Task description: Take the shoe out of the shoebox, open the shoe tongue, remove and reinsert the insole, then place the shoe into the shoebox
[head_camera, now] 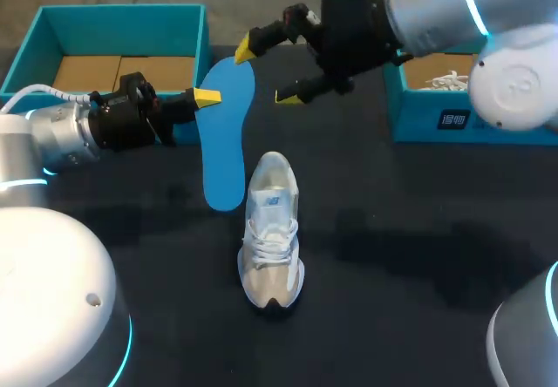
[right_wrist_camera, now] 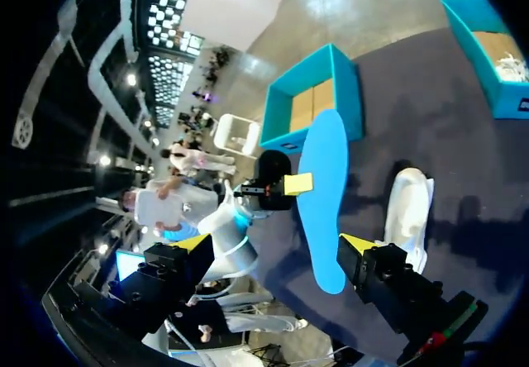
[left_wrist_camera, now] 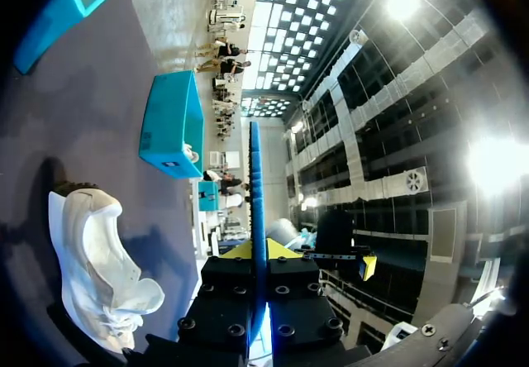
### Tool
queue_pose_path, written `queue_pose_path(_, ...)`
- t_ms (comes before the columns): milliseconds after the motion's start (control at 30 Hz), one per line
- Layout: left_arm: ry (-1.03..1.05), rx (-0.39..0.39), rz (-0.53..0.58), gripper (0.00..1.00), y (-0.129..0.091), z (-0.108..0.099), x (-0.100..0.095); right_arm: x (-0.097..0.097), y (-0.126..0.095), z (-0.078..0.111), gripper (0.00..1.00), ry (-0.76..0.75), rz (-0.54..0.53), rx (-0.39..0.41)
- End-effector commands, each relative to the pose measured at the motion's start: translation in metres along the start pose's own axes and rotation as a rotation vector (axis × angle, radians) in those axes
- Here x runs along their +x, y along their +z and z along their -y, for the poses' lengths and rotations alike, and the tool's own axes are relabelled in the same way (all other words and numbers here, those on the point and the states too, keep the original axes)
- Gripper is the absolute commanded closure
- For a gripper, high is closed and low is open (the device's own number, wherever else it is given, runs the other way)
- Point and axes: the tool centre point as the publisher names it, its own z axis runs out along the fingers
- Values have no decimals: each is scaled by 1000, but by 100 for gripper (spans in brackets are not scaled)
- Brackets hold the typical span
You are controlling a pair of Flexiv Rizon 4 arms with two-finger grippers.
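Observation:
A blue insole [head_camera: 225,134] hangs over the dark table, gripped at its edge by my left gripper [head_camera: 206,98], which is shut on it. The left wrist view shows the insole [left_wrist_camera: 254,177] edge-on between that gripper's [left_wrist_camera: 252,253] yellow tips. My right gripper [head_camera: 266,74] stands open at the insole's far end, one fingertip [head_camera: 244,52] just above it and the other apart. In the right wrist view the insole [right_wrist_camera: 324,193] lies ahead of my right gripper [right_wrist_camera: 275,247], nearer one finger. The white and grey shoe [head_camera: 272,228] stands upright on the table beside the insole.
An open teal shoebox [head_camera: 45,24] with a cardboard floor stands at the back left, just behind my left gripper. A second teal box [head_camera: 453,124] holding white laces sits at the back right, under my right arm.

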Motion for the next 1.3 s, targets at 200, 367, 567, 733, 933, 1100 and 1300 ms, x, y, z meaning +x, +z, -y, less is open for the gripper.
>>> queue_pose_path(200, 1, 3, 2, 100, 0, -2, 0, -10, -7, 4, 0, -5, -427, 1)
queue_pose_path(367, 1, 3, 2, 100, 0, -2, 0, -13, -4, 6, 0, 1, -436, 1)
queue_pose_path(567, 1, 3, 2, 100, 0, -2, 0, -13, -4, 6, 0, -2, -430, -1)
queue_pose_path(733, 1, 3, 2, 100, 0, -2, 0, -14, -4, 8, 0, -6, -434, -13)
queue_pose_path(933, 1, 3, 2, 100, 0, -2, 0, -15, -4, 9, 0, -2, -434, -15)
queue_pose_path(1100, 365, -50, -104, 100, 1, 3, 36, -15, -4, 9, 0, -2, -434, -15)
queue_pose_path(1300, 731, -111, -167, 100, -3, 12, 54, -15, -4, 9, 0, -2, -434, -15)
